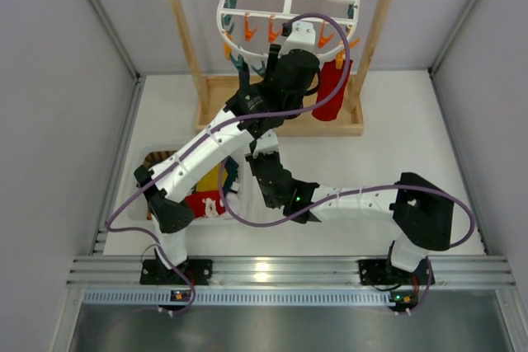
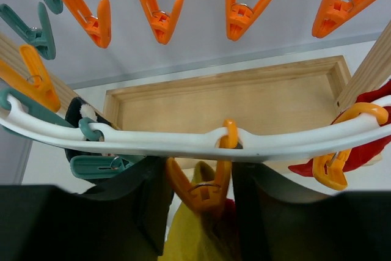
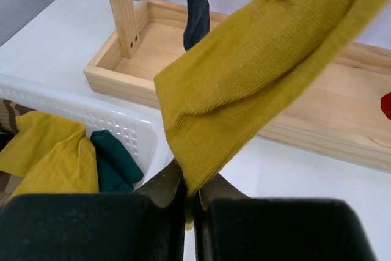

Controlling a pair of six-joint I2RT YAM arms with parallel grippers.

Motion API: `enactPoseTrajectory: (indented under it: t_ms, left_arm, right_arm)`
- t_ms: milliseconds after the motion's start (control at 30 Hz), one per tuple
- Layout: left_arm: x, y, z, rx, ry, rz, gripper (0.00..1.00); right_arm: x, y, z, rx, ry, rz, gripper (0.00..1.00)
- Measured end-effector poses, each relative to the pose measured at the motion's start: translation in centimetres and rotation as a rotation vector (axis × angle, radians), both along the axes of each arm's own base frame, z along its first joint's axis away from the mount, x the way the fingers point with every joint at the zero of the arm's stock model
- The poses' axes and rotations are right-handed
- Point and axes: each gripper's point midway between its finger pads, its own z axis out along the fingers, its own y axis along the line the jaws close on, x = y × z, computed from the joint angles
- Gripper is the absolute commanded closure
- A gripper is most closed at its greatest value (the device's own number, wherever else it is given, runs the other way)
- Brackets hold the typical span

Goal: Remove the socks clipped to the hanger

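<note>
Left wrist: left jaws, part-closed, flank the orange peg (image 2: 204,192) pinning the mustard sock (image 2: 186,239) under the hanger (image 2: 146,140) rim; contact unconfirmed. Right jaws clamp its lower end. Recommendation: squeeze peg fully open before the right pulls down.

Bright, even light with soft shadows, glare on the metal rail (image 1: 262,270), wrist-view foregrounds blurred

Stretched up with left gripper (image 2: 198,178) pinching peg (image 2: 181,185); bent low with right gripper (image 3: 190,191) clamped on sock (image 3: 256,71).
</note>
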Motion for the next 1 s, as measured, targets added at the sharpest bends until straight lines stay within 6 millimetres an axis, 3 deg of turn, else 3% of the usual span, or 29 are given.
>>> enactPoseTrajectory:
  t_ms: [167,333,367,500,600,633,833,867,1000]
  left_arm:
    - [0.0,0.0,0.1,0.002,-0.001,-0.003,0.86]
    - [0.0,0.0,0.2,0.004,-0.002,-0.006,0.90]
    - [0.0,0.0,0.2,0.004,-0.001,-0.008,0.88]
    - [-0.1,-0.4,0.0,-0.010,0.006,-0.026,0.57]
    - [-0.5,-0.3,-0.8,-0.015,0.030,-0.055,0.43]
    - [-0.8,-0.1,-1.0,-0.019,0.039,-0.064,0.35]
    - [-3.1,2.0,-0.3,-0.076,0.049,-0.097,0.15]
    - [-3.7,2.7,0.2,-0.089,0.044,-0.099,0.02]
    - [-6.1,6.2,2.2,-0.153,0.004,-0.076,0.02]
  right_arm:
    - [-0.1,0.2,-0.3,-0.007,0.002,0.004,1.00]
    - [-0.2,0.2,-0.5,-0.008,0.004,0.007,1.00]
    - [-0.3,0.0,-0.7,-0.010,0.006,0.008,1.00]
    - [-1.0,-1.4,-1.9,-0.037,0.022,0.020,1.00]
    - [-1.9,-2.3,-2.1,-0.046,0.033,0.066,1.00]
    - [-2.3,-2.5,-1.8,-0.038,0.038,0.091,1.00]
    - [-3.9,-3.2,2.1,0.053,0.032,0.261,1.00]
    - [-3.9,-3.2,2.7,0.070,0.031,0.290,1.00]
    - [-3.1,-3.4,3.3,0.089,0.052,0.381,1.00]
